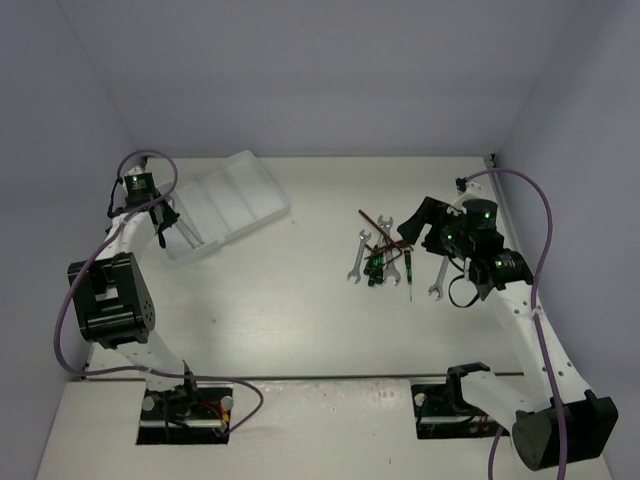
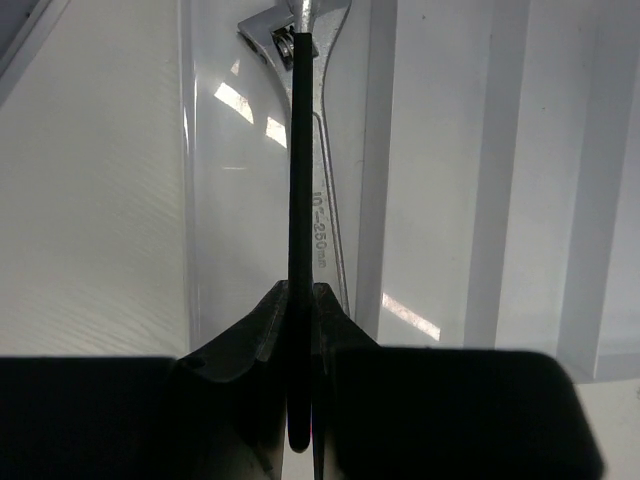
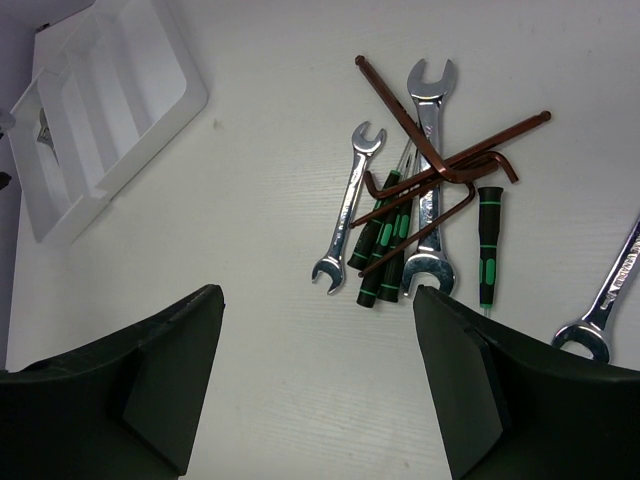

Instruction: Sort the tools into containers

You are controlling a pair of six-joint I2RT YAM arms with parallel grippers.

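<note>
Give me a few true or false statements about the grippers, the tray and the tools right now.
1. The right gripper is open above the pile of tools. True.
2. The left gripper is empty. False: it is shut on a black handle.
3. The tray lies under the right gripper. False: it lies under the left gripper.
4. Brown hex keys lie across a wrench in the pile. True.
</note>
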